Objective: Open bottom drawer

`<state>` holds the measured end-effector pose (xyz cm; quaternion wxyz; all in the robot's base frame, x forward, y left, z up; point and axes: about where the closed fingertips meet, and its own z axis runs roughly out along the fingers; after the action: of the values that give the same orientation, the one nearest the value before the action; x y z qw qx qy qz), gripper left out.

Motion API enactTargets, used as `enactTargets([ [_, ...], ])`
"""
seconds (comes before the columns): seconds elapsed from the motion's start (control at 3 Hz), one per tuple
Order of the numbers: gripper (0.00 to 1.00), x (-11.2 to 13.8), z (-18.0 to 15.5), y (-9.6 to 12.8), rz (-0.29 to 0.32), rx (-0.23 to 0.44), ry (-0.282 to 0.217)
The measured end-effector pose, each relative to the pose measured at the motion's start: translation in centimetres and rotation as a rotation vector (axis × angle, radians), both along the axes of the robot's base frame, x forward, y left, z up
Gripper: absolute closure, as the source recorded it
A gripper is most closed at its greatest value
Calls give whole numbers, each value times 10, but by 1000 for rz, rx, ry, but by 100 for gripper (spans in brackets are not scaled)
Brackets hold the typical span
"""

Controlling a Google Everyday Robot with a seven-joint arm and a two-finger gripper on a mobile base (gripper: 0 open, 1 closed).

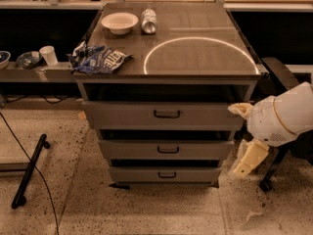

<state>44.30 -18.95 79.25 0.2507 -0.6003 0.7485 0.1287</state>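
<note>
The grey three-drawer cabinet (pixel 166 62) stands in the middle of the camera view. The bottom drawer (pixel 142 175) is the lowest grey front, with a small black loop handle (pixel 167 175); it looks pushed in. My gripper (pixel 244 133) is to the right of the cabinet, level with the middle drawer (pixel 132 150), apart from the drawers. Its cream fingers are spread: one fingertip (pixel 238 109) is near the top drawer's right end, the other finger (pixel 249 158) points down toward the floor. It holds nothing.
On the cabinet top lie a white bowl (pixel 119 22), a can (pixel 148 20) and a blue chip bag (pixel 98 58). A low shelf at left holds a cup (pixel 48 55) and a bowl (pixel 2 58). A black bar (pixel 29 170) and a cable lie on the floor at left.
</note>
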Motion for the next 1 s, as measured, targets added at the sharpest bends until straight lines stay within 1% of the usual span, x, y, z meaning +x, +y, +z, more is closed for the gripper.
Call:
enactTargets([
  [0.33, 0, 3, -29, 0, -20, 0, -77],
  [0.67, 0, 14, -91, 2, -39, 72, -181],
  [1.0, 0, 27, -97, -15, -100, 24, -284],
])
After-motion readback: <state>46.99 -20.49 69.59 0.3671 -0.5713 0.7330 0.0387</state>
